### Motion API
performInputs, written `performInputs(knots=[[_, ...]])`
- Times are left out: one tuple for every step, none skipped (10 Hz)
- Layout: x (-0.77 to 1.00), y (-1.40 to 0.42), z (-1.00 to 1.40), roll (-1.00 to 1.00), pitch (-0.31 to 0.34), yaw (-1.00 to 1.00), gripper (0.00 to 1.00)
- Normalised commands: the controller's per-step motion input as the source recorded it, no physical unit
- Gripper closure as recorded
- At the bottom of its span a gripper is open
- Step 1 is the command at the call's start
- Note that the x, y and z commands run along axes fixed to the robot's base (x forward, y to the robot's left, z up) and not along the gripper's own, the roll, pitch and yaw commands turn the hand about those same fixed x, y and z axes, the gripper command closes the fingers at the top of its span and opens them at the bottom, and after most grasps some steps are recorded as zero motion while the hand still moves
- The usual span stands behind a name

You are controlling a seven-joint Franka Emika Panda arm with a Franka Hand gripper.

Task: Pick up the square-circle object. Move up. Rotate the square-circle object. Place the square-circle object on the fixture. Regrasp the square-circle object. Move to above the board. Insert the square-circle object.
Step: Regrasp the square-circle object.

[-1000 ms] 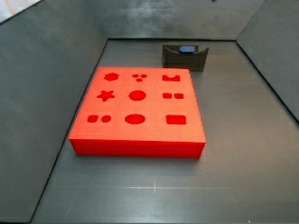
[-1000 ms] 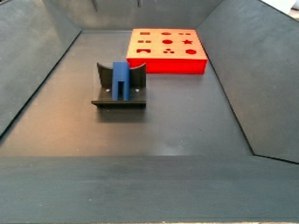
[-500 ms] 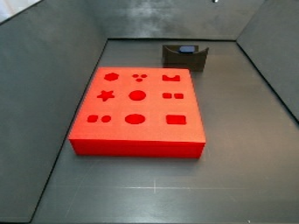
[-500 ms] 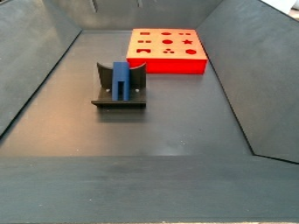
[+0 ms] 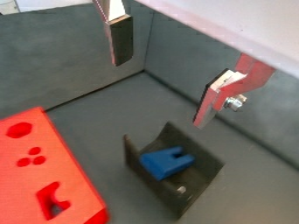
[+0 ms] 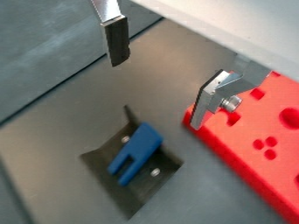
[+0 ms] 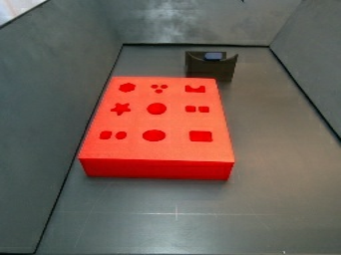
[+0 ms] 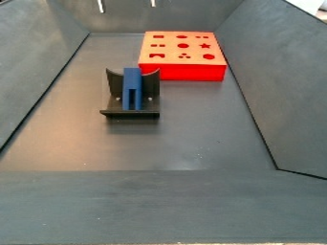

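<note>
**A:** Pincer status?

**B:** Jaws spread wide, nothing between the flat silver plates. One finger and its opposite show in both wrist views. It hangs well above the small dark L-shaped holder, the fixture. In a side view only the fingertips peek in at the frame's upper edge.

**A:** And the piece?

**B:** The small bright blue elongated plastic block, the square-circle object, sits in the fixture, leaning at a slant against the raised wall. Not held.

**A:** Board?

**B:** The large flat red slab with cut-out holes lies on the dark surface, apart from the fixture, untouched.

**A:** So which step?

**B:** My read: placing is done, regrasp comes next.

**A:** What does the next move need?

**B:** Come straight down, line the plates up on opposite faces of the blue block, clear the fixture's walls, then close. The fit looks tight there, so a skewed approach could clip the holder.
</note>
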Motion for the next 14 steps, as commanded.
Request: performInputs(knots=[[-0.01, -0.02, 0.01, 1.0, -0.013, 0.02, 0.0], [-0.01, -0.02, 0.01, 1.0, -0.01, 0.02, 0.0], [0.01, -0.02, -0.01, 1.0, 0.0, 0.02, 0.0], [0.02, -0.02, -0.01, 1.0, 0.005, 0.02, 0.0], [0.04, -0.02, -0.01, 1.0, 0.019, 0.03, 0.0], [0.05, -0.03, -0.01, 1.0, 0.041, 0.03, 0.0], [0.07, -0.03, -0.01, 1.0, 0.064, 0.04, 0.0], [0.07, -0.03, -0.01, 1.0, 0.081, 0.05, 0.0], [0.08, -0.04, -0.01, 1.0, 0.125, 0.07, 0.0], [0.09, -0.04, -0.02, 0.75, 0.138, 0.09, 0.0], [0.09, -0.04, -0.01, 0.56, 0.135, 0.11, 0.0], [0.09, -0.03, -0.01, 0.33, 0.119, 0.13, 0.0], [0.08, -0.03, 0.0, 0.26, 0.107, 0.15, 0.0], [0.03, 0.08, -1.0, 0.23, 0.199, 0.15, 0.0]])
